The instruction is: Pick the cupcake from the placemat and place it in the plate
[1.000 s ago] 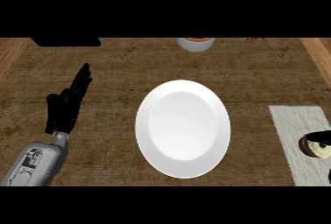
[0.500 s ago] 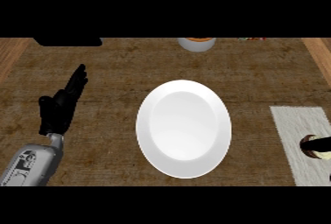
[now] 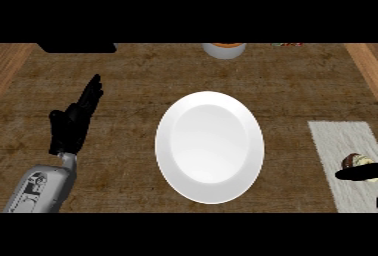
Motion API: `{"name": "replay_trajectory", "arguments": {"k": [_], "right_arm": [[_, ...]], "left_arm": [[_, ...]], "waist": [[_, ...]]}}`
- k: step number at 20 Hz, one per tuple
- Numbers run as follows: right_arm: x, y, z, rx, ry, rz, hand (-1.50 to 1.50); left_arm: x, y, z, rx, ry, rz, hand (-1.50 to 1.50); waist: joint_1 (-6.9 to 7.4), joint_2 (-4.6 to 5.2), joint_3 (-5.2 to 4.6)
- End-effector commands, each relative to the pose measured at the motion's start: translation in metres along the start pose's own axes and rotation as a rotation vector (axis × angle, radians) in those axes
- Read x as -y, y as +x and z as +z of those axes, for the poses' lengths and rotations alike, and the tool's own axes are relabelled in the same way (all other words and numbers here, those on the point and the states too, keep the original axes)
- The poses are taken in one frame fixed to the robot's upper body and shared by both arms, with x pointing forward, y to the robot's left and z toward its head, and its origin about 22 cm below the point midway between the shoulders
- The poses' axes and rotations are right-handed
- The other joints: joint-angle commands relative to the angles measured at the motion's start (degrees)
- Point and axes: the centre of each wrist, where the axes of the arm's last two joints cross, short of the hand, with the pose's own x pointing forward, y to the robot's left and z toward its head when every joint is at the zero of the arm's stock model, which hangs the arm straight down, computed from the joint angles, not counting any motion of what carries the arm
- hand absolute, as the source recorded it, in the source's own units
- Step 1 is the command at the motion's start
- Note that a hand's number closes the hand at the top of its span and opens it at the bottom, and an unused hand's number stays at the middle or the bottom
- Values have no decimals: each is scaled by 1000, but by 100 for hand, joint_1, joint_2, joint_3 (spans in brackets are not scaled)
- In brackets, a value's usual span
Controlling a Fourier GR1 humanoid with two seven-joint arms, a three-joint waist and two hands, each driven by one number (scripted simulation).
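Observation:
A white plate (image 3: 210, 146) lies in the middle of the dark mat. At the right edge a pale placemat (image 3: 347, 165) holds the cupcake (image 3: 354, 161), of which only a brown and cream part shows. A black finger of my right hand (image 3: 359, 173) crosses just below the cupcake, touching or nearly touching it; the rest of that hand is out of view. My left hand (image 3: 72, 125) rests open at the left, fingers straight and pointing up, far from the plate.
A white cup with an orange top (image 3: 224, 49) stands at the back centre. A black object (image 3: 77, 47) sits at the back left. Wooden counter strips (image 3: 363, 55) run along both sides of the mat.
My right hand has moved down from over the cupcake to just below it. My left hand has stayed in about the same place.

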Motion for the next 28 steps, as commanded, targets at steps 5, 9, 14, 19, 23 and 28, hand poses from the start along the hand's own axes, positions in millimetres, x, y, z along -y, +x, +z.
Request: {"name": "replay_trajectory", "arguments": {"k": [5,9,14,19,23,28], "right_arm": [[-20,-28,-23,-40,35,32,-150],[-19,-15,-11,-8,-84,43,150],[-8,-18,-16,6,-90,51,150],[-22,-15,4,280,-80,188,150],[-54,-24,36,699,46,451,150],[-17,-35,49,936,-151,363,150]], "left_arm": [[-6,0,1,15,3,-1,0],[-22,5,-20,-11,17,9,0],[-1,-21,10,9,0,2,0],[-8,-9,-2,-8,-2,-3,0],[-7,1,-1,-11,16,-1,0],[-1,-12,14,-24,3,19,0]], "waist": [[-10,-4,0],[-46,0,-3],[-17,-4,-2],[-85,-9,-6],[-44,-48,1],[-113,-49,0]]}}
